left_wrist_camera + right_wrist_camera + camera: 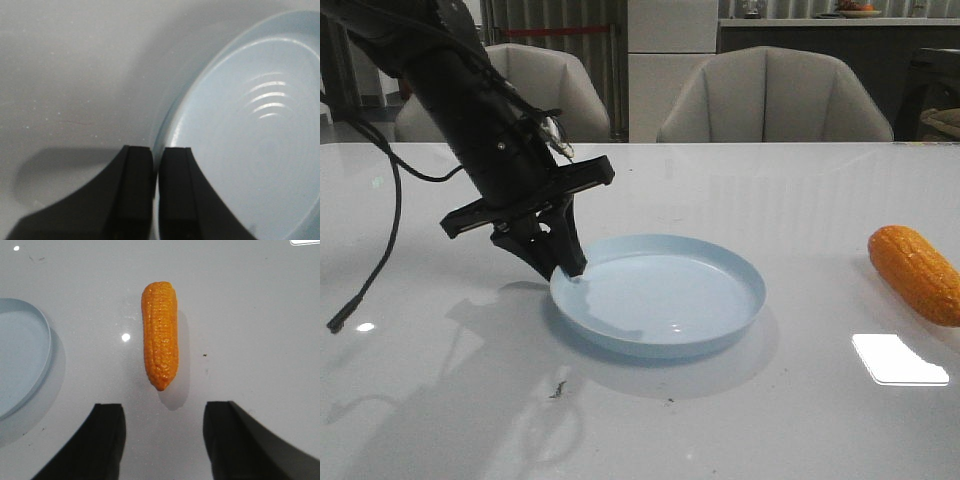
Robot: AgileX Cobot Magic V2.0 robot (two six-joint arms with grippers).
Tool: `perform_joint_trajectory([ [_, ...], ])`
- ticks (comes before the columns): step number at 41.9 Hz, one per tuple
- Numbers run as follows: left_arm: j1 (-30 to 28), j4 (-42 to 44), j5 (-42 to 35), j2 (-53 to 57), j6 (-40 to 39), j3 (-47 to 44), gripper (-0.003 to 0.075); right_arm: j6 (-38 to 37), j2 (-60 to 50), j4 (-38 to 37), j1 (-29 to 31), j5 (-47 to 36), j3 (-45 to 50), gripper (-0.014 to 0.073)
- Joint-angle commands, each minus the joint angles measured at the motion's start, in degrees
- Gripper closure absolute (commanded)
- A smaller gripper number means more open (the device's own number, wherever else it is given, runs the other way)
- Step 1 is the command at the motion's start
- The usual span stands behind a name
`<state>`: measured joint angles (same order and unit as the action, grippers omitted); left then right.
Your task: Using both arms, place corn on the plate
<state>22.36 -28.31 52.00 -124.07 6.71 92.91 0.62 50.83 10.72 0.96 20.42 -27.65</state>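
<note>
The left gripper [563, 262] is slightly open and opening at the near-left rim of the plate [720, 262], one finger on each side of the rim. Its black arm [460, 90] slopes down from the upper left, fingers pointing down toward the table [740, 420]. The right gripper [165, 437] hangs with fingers wide apart and empty above the corn [160, 335], which lies flat on the table, well right of the plate.
</note>
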Motion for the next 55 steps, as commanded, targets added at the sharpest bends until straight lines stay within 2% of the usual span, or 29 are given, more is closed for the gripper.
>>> perform_joint_trajectory([
  [1,0.5,-0.17,-0.62,3.49,0.17,1.89,0.0446,0.37,-0.36,0.41,0.27,-3.65,-2.12,0.0126],
  [6,0.37,0.65,0.17,3.69,0.17,2.86,0.0325,0.37,-0.36,0.41,0.27,-3.72,-2.12,0.0126],
  [8,0.15,0.65,0.43,3.83,0.51,4.04,0.0311,0.37,-0.36,0.41,0.27,-3.77,-2.12,0.0126],
  [15,-1.51,1.91,2.52,6.79,3.65,11.4,0.031,0.37,-0.36,0.41,0.27,-4.01,-2.12,0.0126],
  [24,-8.48,2.77,3.58,14.34,4.41,20.6,0.0311,0.37,-0.36,0.41,0.27,-5.37,-2.12,0.0126],
  [30,-14.36,4.34,1.73,22.36,12.61,20.94,0.0313,0.37,-0.36,0.41,0.27,-5.44,-2.12,0.0126],
  [35,-19.24,7.73,1.83,27.89,13.4,19.54,0.0313,0.37,-0.36,0.41,0.27,-5.44,-2.12,0.0126],
  [39,-23.75,7.9,0.16,32.36,13.53,15.44,0.0313,0.37,-0.36,0.41,0.27,-5.44,-2.12,0.0126],
  [43,-26.85,7.9,-5.64,37.6,16.13,7.73,0.0313,0.37,-0.36,0.41,0.27,-5.44,-2.12,0.0126],
  [49,-27.76,7.79,-17.88,47.38,20.32,-10.7,0.0313,0.37,-0.36,0.41,0.27,-5.44,-2.12,0.0126],
  [55,-26.08,7.79,-31.23,58.04,21.07,-32.83,0.0313,0.37,-0.36,0.41,0.27,-5.32,-2.12,0.0126],
])
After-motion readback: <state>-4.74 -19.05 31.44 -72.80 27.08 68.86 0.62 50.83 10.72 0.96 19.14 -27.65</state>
